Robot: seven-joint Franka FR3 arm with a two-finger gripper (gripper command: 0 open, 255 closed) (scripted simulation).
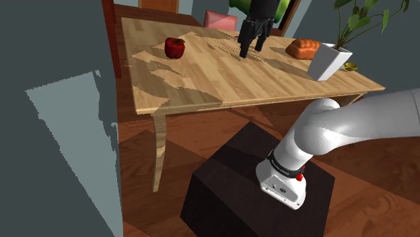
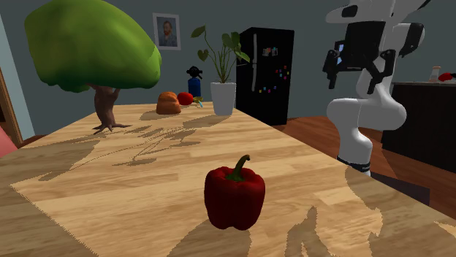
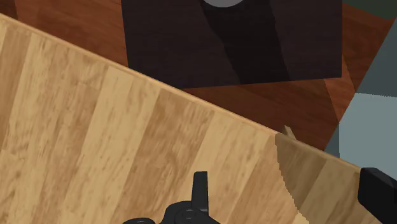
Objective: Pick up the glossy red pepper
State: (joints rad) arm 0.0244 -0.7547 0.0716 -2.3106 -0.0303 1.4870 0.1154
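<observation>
A glossy red pepper [image 1: 175, 48] with a green stem stands upright on the wooden table [image 1: 222, 84], toward the shoulder view's left; in the second exterior view the pepper [image 2: 234, 196] is close to the camera. My black gripper [image 1: 252, 50] hangs open above the table's far middle, well to the right of the pepper in the shoulder view and apart from it. In the second exterior view the gripper [image 2: 352, 80] is high at the right. In the wrist view the gripper [image 3: 289, 197] has its fingers wide apart over the bare tabletop [image 3: 95, 140] with nothing between them.
A white planter [image 1: 328, 60] with a leafy plant and an orange-brown loaf-like object [image 1: 303, 48] sit at the table's right end. A green tree-shaped ornament [image 2: 91, 44] stands on the far side. My dark stand [image 1: 256, 188] is in front of the table.
</observation>
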